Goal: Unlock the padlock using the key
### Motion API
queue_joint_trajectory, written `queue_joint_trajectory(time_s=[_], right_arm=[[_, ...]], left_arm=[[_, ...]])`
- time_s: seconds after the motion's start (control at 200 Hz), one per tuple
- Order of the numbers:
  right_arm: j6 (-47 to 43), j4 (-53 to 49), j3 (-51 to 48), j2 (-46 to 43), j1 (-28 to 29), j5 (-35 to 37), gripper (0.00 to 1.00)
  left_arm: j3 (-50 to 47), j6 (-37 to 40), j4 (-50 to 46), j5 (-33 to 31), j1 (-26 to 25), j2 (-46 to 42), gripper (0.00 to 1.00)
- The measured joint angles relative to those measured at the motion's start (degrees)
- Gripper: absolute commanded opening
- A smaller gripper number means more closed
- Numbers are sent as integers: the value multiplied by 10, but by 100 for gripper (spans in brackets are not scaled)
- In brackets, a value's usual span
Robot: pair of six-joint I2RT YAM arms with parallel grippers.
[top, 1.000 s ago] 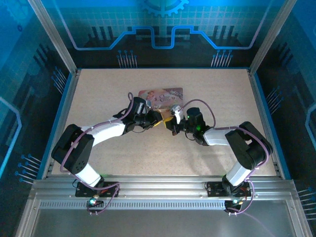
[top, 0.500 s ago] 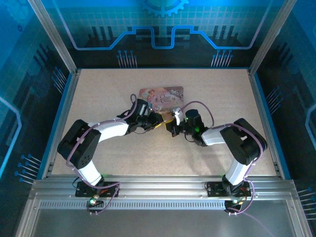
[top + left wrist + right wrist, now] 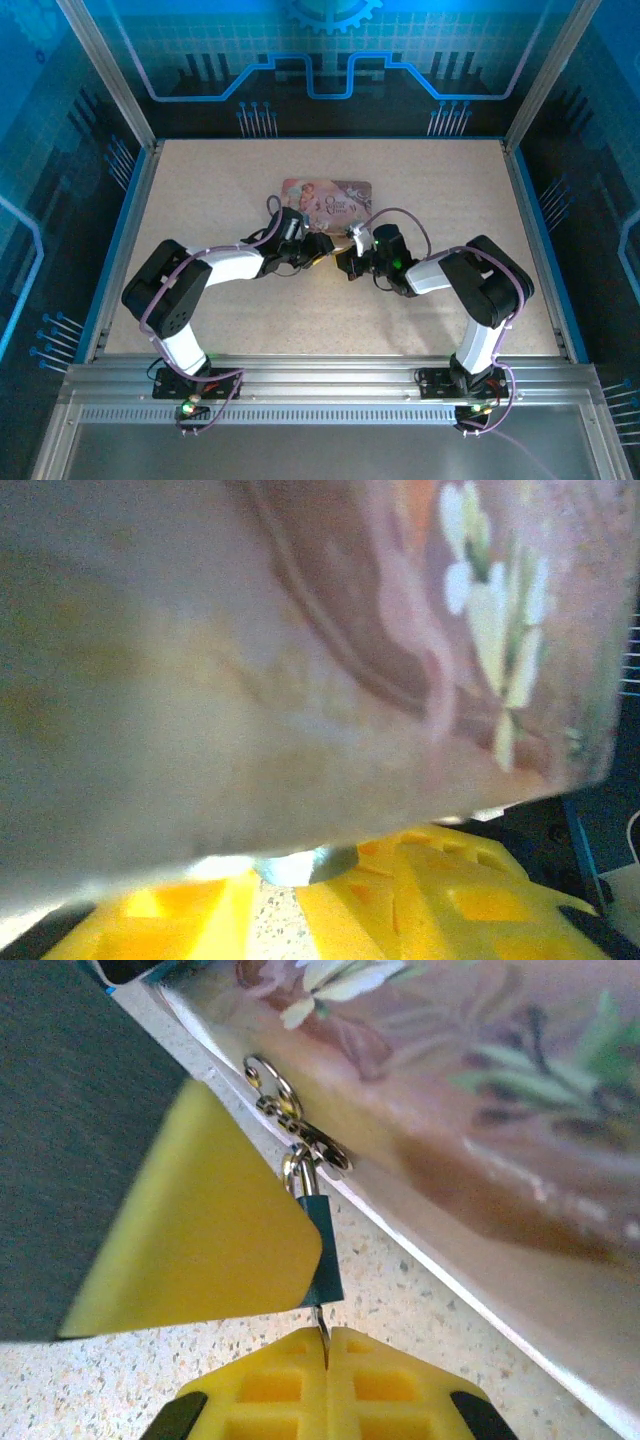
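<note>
Your right gripper (image 3: pixel 327 1345) has its two yellow, ribbed plastic fingers pressed flat together on the key (image 3: pixel 321 1321). The key is one thin metal sliver. Its head is hidden in the grip, and its blade points to 12 o'clock, into the bottom of the padlock (image 3: pixel 324 1252).

There is one padlock, a small teal block with a thin silvery shackle. It hangs from the shiny hasp (image 3: pixel 300 1132) on the near edge of the pink illustrated tin box (image 3: pixel 500 1090), over the speckled table (image 3: pixel 400 1290).

Your left gripper (image 3: pixel 285 890) has its yellow fingers partway apart, with table showing in the gap. One of its fingers covers the padlock's 9 o'clock side, so you cannot tell whether it touches the padlock. From the left wrist the box is a blur.
</note>
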Motion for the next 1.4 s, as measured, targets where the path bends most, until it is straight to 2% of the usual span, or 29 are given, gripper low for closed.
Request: queue_joint_trajectory(time_s=[0.145,0.2,0.425,0.545,0.915,1.401], right_arm=[[10,-13,0,5,0,0,0],[12,-19,1,5,0,-1,0],[31,-80,18,-13,0,-10,0],[47,-124,25,-36,0,-18,0],[144,-215,51,-62,0,-50,0],[276,-229,62,-62,1,-70,0]], left_arm=[[-26,-2,2,-1,-1,-28,56],[-33,-1,1,-2,-1,-46,57],[-98,-4,27,-23,5,-150,50],[-145,-16,71,-35,6,-172,47],[-173,-69,190,-54,-10,-123,49],[-180,-158,239,-61,-17,-61,49]])
